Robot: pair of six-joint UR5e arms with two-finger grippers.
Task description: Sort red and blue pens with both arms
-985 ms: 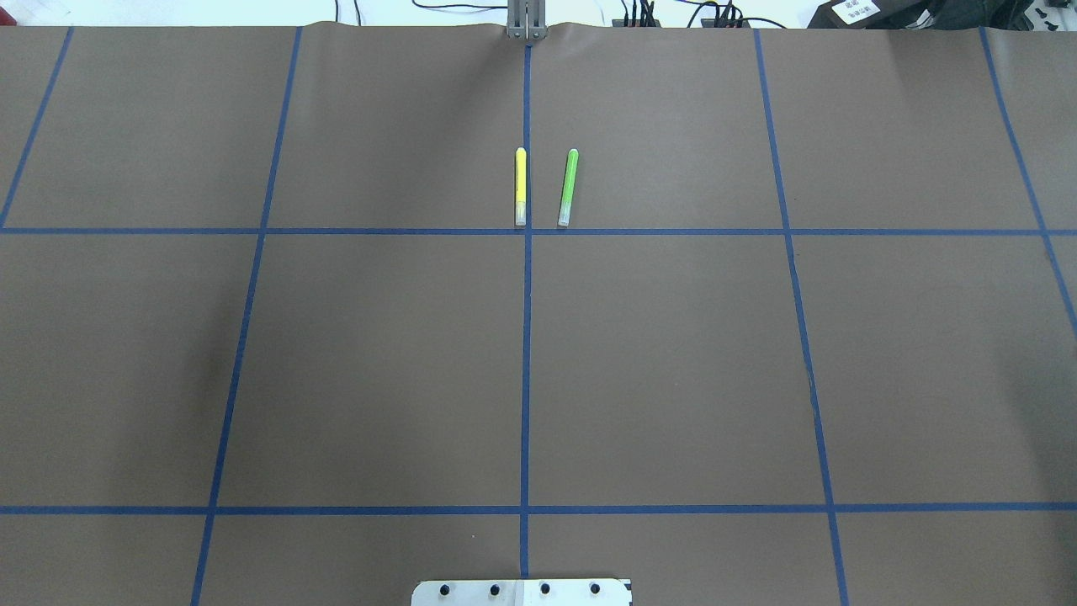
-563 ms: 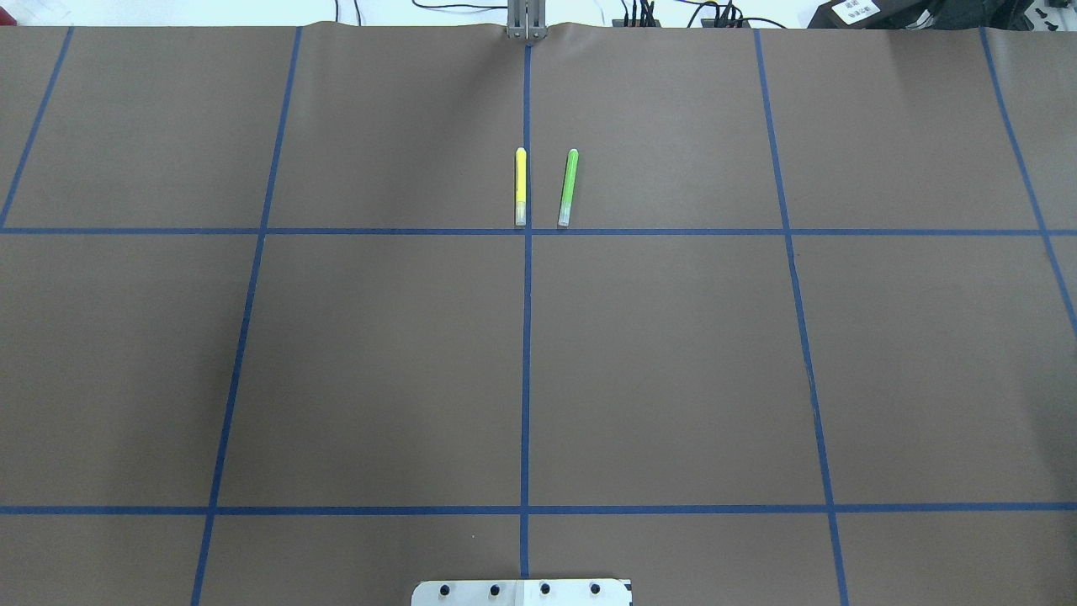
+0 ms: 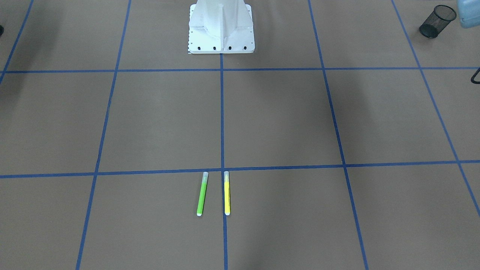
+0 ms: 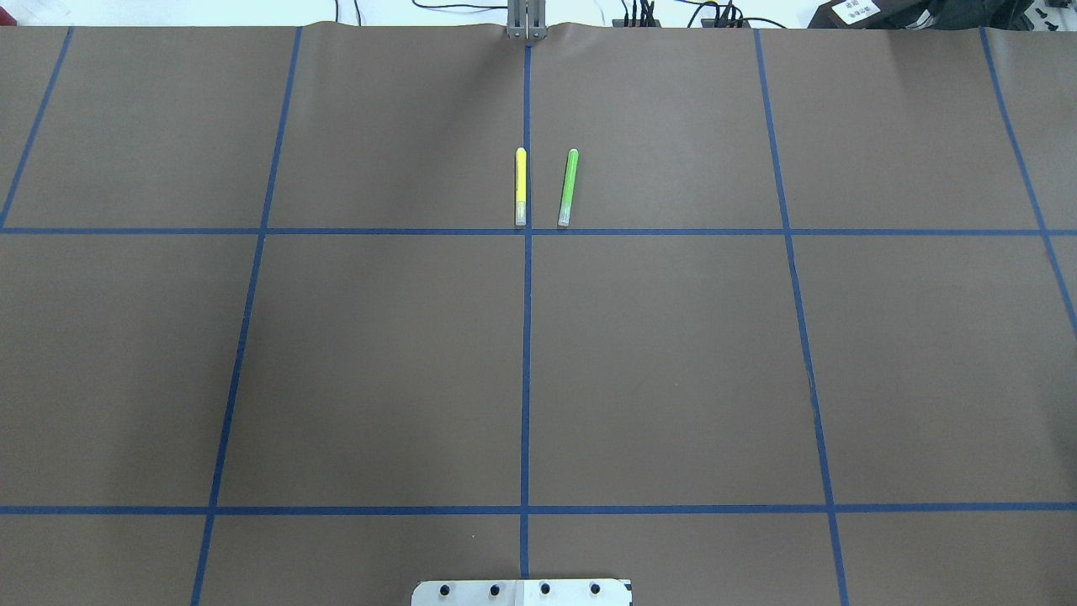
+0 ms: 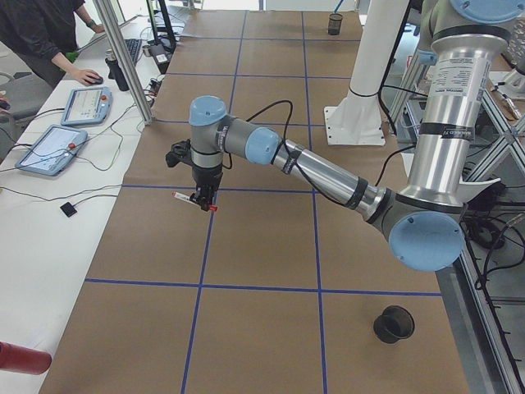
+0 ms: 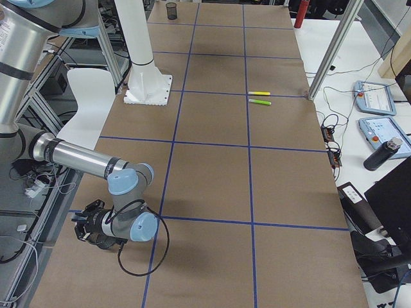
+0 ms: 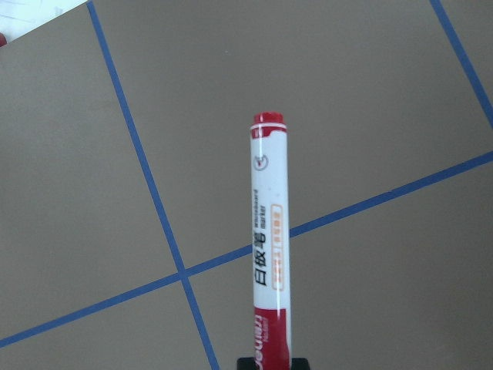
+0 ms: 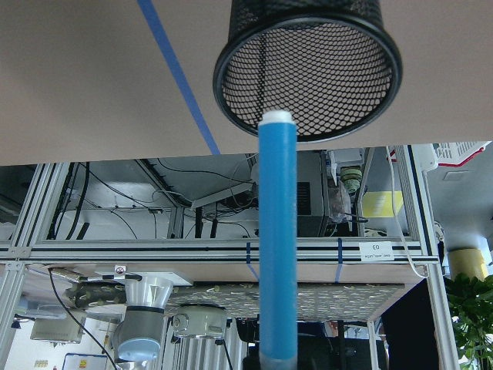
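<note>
In the left wrist view the red pen (image 7: pixel 268 254), white-barrelled with a red end, sticks out from my left gripper (image 7: pixel 266 362), which is shut on it. From the table's left end, that gripper (image 5: pixel 201 197) hangs above the brown table and holds the red pen (image 5: pixel 195 202) level. The blue pen (image 8: pixel 277 231) is in my right gripper, its white tip pointing at the mouth of a black mesh cup (image 8: pixel 308 69). My right gripper (image 6: pixel 87 230) hovers low at the table's near right corner, over that cup (image 6: pixel 106 240). Neither gripper shows in the overhead view.
A yellow marker (image 4: pixel 520 187) and a lime-green marker (image 4: pixel 569 187) lie side by side at the far middle. A second black mesh cup (image 3: pixel 437 21) stands on the robot's left side. The white pedestal (image 3: pixel 221 26) rises mid-table. A person (image 5: pixel 49 33) stands at a side desk.
</note>
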